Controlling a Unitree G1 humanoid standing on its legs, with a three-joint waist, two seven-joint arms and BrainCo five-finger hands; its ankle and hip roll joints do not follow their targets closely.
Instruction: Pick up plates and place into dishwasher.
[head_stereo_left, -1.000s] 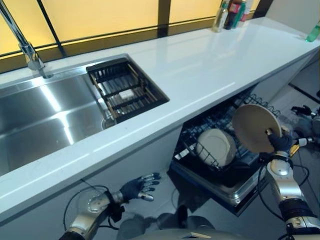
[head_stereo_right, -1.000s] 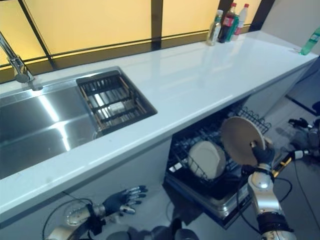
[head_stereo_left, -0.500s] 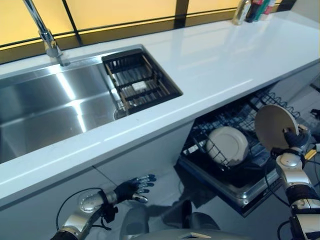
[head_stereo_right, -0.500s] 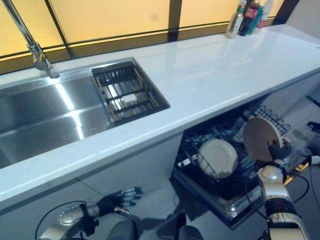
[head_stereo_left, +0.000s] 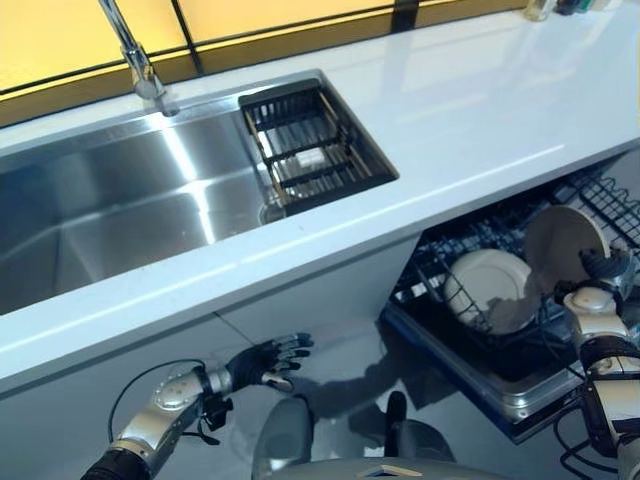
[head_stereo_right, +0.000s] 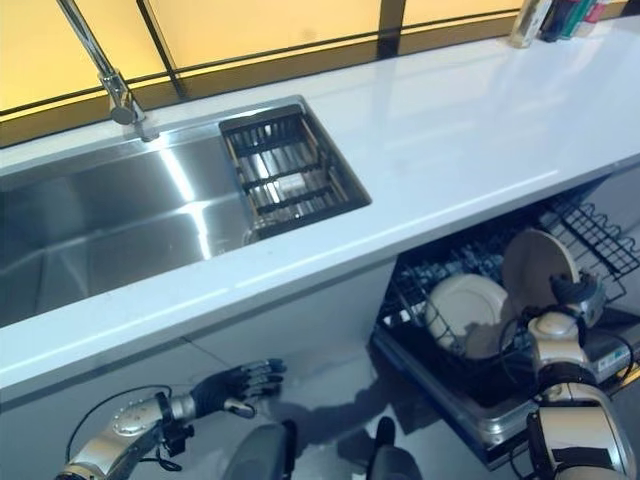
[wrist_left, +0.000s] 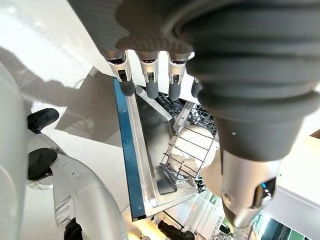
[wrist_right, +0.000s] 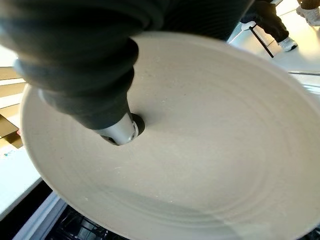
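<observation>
Right hand (head_stereo_left: 597, 268) grips plate (head_stereo_left: 563, 243) upright over dishwasher rack (head_stereo_left: 470, 325); left hand (head_stereo_left: 262, 361) relaxed.

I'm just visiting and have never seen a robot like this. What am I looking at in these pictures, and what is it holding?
This is a humanoid robot with two arms in a kitchen. The two wide pictures come from cameras in its head, looking down at a white counter with a steel sink that has a dark rack in it. Below, a dishwasher rack is pulled out with one plate already standing in it. The right hand grips a second plate on edge over the rack. The close-up pictures come from wrist cameras; the right one shows that held plate. The left hand is held open in front of the cabinet.
</observation>
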